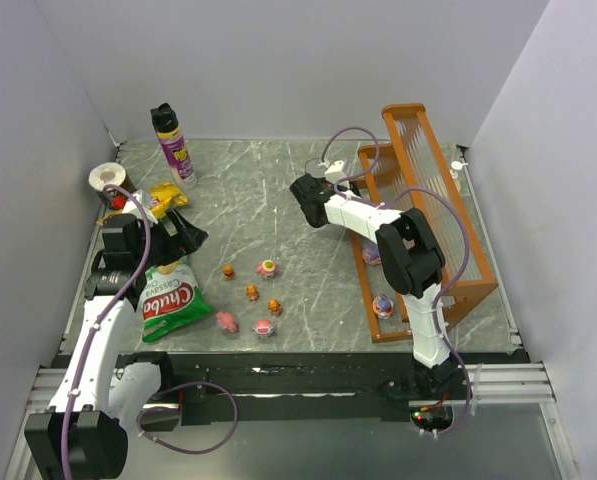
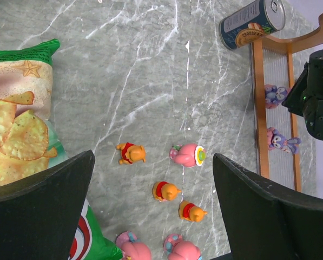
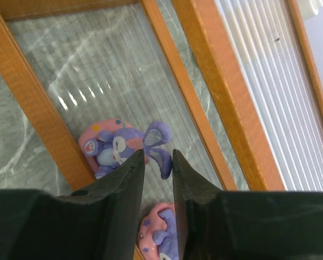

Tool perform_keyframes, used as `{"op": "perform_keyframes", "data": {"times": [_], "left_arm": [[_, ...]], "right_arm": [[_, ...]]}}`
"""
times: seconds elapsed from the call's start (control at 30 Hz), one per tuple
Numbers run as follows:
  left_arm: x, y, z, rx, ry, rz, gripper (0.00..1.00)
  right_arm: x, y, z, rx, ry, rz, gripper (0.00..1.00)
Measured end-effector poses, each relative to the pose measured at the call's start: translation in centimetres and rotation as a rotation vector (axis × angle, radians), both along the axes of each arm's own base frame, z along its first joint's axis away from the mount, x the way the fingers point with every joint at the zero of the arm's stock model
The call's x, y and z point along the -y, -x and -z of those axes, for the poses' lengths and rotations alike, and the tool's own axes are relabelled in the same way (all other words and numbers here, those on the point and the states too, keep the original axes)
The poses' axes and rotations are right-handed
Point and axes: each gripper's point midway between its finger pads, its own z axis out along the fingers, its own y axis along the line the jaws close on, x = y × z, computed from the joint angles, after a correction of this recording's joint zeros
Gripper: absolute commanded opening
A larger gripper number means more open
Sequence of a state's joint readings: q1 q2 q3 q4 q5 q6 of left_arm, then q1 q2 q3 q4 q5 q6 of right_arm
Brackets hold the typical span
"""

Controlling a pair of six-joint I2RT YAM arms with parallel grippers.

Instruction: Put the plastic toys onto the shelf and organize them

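The orange-brown shelf (image 1: pixel 478 285) stands at the right. Two purple bunny toys on pink bases lie on its lowest tier (image 3: pixel 37 108): one (image 3: pixel 118 146) just past my right gripper's tips, the other (image 3: pixel 164 233) below, seen through the gap. My right gripper (image 3: pixel 158 154) hovers over them, jaws slightly apart and gripping nothing. Several toys sit on the table: three orange ones (image 2: pixel 130 153) (image 2: pixel 165 190) (image 2: pixel 192 211) and three pink ones (image 2: pixel 188 155) (image 2: pixel 134 249) (image 2: pixel 183 250). My left gripper (image 2: pixel 153 157) hangs wide open above them, empty.
A green chips bag (image 1: pixel 168 300) lies under the left arm, a yellow snack bag (image 1: pixel 168 195) behind it. A spray can (image 1: pixel 173 140) and a tape roll (image 1: pixel 106 177) stand at the back left. A drink can (image 2: pixel 253 21) stands by the shelf's far end.
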State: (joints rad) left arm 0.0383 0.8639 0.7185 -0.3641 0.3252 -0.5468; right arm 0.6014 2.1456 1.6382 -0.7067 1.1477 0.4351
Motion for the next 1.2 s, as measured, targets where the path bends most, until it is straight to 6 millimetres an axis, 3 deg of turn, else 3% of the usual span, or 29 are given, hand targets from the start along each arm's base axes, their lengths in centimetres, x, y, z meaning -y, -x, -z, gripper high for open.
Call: {"op": "perform_keyframes", "data": {"times": [0.33,0.6,0.97,1.07,1.2], "left_arm": [[0.0,0.0,0.0,0.0,0.0,0.0,0.96],[0.0,0.0,0.0,0.0,0.0,-0.001,0.96],[0.0,0.0,0.0,-0.002,0.001,0.0,0.97],[0.1,0.0,0.1,-0.005,0.005,0.006,0.96],[0.4,0.0,0.0,-0.002,0.017,0.024,0.99]], "right_arm": [[0.0,0.3,-0.2,-0.001,-0.021,0.018,0.6],[0.0,0.4,-0.2,0.0,-0.027,0.023,0.63],[-1.2,0.9,1.3,-0.047,-0.139,-0.032,0.53],[-1.7,1.1,0.8,-0.051,-0.184,-0.062,0.47],[-2.4,1.3,-1.5,-0.02,-0.254,-0.096,0.39]]}}
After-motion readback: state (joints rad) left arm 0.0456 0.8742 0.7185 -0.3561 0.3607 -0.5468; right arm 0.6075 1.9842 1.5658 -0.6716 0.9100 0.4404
